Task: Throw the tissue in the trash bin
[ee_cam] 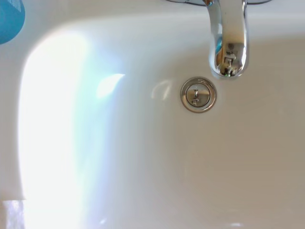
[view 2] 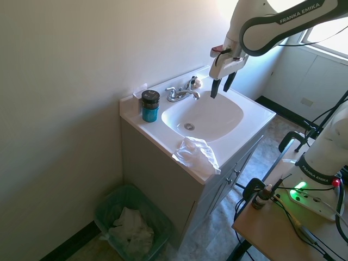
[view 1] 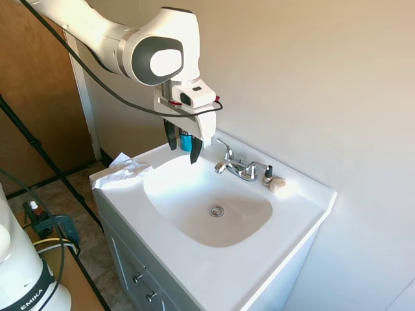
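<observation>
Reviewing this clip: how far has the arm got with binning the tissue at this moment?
Nothing looks done: the crumpled white paper tissue lies on the white vanity top's front corner. In hand: nothing; the two-finger gripper hangs open and empty above the basin, near the chrome faucet. Left: reach the tissue, grasp it, carry it to the green mesh trash bin on the floor beside the vanity, and release.

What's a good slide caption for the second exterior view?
Open gripper hovers over sink; tissue waits on counter edge.
</observation>
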### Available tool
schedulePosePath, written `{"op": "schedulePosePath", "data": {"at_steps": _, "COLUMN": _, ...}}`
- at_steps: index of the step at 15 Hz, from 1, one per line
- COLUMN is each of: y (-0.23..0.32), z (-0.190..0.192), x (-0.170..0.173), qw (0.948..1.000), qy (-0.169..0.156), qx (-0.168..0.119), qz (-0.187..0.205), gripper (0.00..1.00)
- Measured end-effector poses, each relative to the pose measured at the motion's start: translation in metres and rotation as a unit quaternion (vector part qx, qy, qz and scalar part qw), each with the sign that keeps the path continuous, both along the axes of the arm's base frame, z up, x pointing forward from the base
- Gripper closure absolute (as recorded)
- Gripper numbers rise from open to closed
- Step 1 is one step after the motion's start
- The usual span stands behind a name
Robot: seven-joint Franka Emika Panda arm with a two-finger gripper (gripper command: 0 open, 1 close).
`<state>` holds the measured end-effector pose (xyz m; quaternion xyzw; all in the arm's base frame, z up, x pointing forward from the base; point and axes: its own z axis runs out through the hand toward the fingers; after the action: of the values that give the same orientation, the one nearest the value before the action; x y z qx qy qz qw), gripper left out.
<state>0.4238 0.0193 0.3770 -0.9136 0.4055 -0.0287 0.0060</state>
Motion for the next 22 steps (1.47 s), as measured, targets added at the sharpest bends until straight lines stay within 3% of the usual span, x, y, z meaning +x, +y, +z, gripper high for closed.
{"op": "schedulePosePath", "data": {"at_steps": 4, "y": 0.010, "z": -0.001, "x": -0.001, "qw": 0.9999, "qy": 0.005, "qx": -0.003, "qz": 0.014, "gripper": 0.00}}
{"op": "schedulePosePath", "data": {"at_steps": 13, "y": 0.116, "z": 0.004, "x": -0.028, "qw": 0.9968, "qy": 0.028, "qx": -0.035, "qz": 0.067, "gripper": 0.00}}
{"op": "schedulePosePath", "data": {"at_steps": 17, "y": 0.146, "z": -0.023, "x": -0.040, "qw": 0.9938, "qy": 0.059, "qx": -0.060, "qz": 0.073, "gripper": 0.00}}
{"op": "schedulePosePath", "data": {"at_steps": 22, "y": 0.185, "z": -0.057, "x": -0.043, "qw": 0.9894, "qy": 0.093, "qx": -0.067, "qz": 0.089, "gripper": 0.00}}
